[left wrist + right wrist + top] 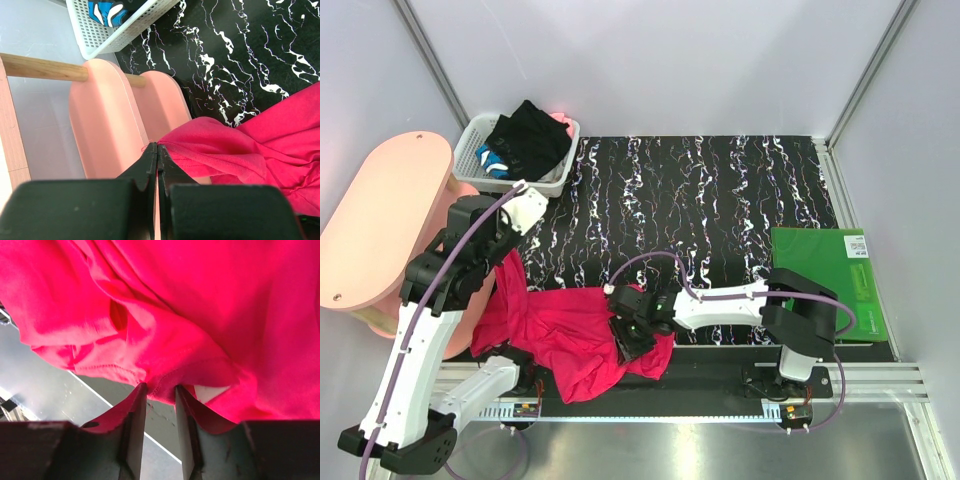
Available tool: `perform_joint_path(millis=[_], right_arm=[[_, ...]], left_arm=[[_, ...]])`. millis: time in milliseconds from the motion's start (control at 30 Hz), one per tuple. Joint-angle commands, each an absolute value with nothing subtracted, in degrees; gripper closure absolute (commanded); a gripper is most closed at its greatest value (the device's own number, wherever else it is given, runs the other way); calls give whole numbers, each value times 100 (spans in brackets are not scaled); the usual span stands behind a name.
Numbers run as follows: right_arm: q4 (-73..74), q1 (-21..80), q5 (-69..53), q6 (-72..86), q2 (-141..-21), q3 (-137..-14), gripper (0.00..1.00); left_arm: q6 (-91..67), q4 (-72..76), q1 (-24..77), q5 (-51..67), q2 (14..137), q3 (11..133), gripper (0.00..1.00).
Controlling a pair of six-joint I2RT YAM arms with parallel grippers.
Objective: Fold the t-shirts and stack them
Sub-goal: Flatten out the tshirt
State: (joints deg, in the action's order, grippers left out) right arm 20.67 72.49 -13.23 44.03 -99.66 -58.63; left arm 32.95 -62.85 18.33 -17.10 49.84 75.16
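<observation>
The pinkish-red t-shirt (565,335) lies crumpled at the table's near-left edge, partly hanging over the front. My left gripper (507,262) is shut on the edge of its left corner (158,146) and holds that corner up over the table's left side. My right gripper (626,340) sits on the shirt's right part, its tips pinching a thick hem fold (161,387). The black t-shirt (530,140) lies bunched in the white basket (560,180) at the far left.
A pink rounded stool (380,220) stands just left of the table, below my left gripper in the left wrist view (100,125). A green mat (825,275) lies at the right edge. The basket (125,30) also holds blue-and-white cloth.
</observation>
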Motion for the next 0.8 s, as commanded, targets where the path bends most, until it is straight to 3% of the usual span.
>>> perform_joint_path(millis=[0, 67, 167, 200, 467, 767], right_arm=[[1793, 7269, -1468, 4403, -10134, -6117, 65], [1775, 7269, -1485, 4395, -10177, -6143, 69], [1810, 7260, -1372, 4359, -10064, -6187, 98], [1871, 7251, -1310, 4351, -9976, -6205, 100], [4436, 6593, -11, 3525, -7965, -8005, 100], [6670, 6319, 1423, 3550, -6435, -9834, 100]], left_arm=[[3349, -6003, 1854, -1872, 4869, 7576, 100], [3357, -6003, 1854, -1890, 4843, 7576, 100], [3392, -6003, 1854, -1942, 4834, 7532, 100], [3419, -6003, 1854, -1968, 4834, 7532, 100], [3384, -5819, 1854, -2337, 5158, 8295, 100], [3060, -6439, 1854, -2163, 5423, 10762, 100]])
